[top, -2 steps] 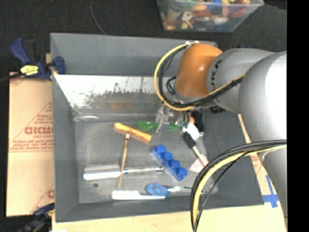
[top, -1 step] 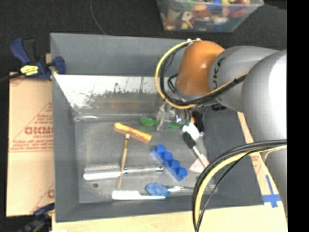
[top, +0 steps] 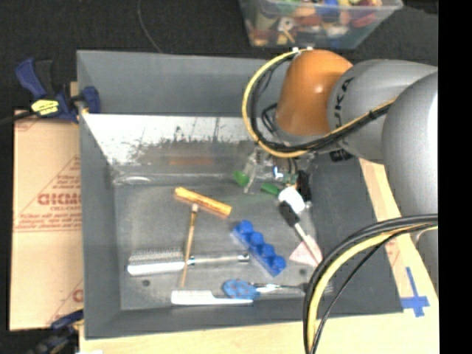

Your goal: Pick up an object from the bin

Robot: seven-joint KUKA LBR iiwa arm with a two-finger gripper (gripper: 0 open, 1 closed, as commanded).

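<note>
Tool (top: 267, 174) hanging low; impossible to tell how open. Just beside it, small green piece (top: 270, 190): likely light, stiff, slippery plastic; best pinched across the narrow middle.

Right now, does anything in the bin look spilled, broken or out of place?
Nothing looks spilled or broken. The wooden mallet only lies crossed over the silver brush, ordinary clutter on the bin floor.
</note>
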